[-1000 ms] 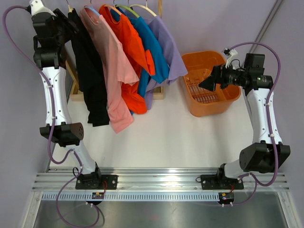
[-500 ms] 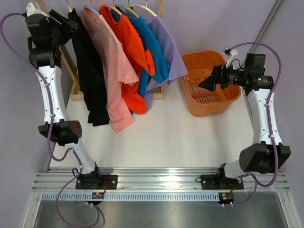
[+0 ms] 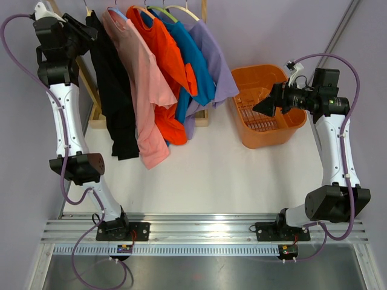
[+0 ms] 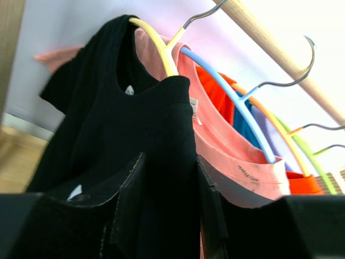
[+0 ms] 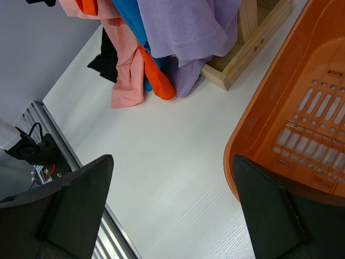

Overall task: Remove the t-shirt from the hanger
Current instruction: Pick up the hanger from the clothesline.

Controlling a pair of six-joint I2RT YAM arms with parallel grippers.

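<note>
Near: bare white desk (image 3: 230, 175) fills the lower centre of the top view.

Right of frame: right hand (image 3: 259, 107) hovers at the left rim of the orange basket (image 3: 266, 139). Fingers spread wide, nothing between them.

Centre: five shirts hang in a row, hems at or near the desk. Left to right: black t-shirt (image 3: 115, 90), pink (image 3: 145, 90), orange (image 3: 172, 66), blue (image 3: 196, 66), lilac (image 3: 217, 66). The pink shirt presses against the black one.

Far, upper left: left hand (image 3: 86, 30) is at the black t-shirt's shoulder. The shirt is on its yellow hanger (image 4: 156, 43), hooked over the wooden rail (image 4: 269, 43). Fingers (image 4: 129, 205) flank the black fabric. I cannot tell whether they are clamped.
</note>
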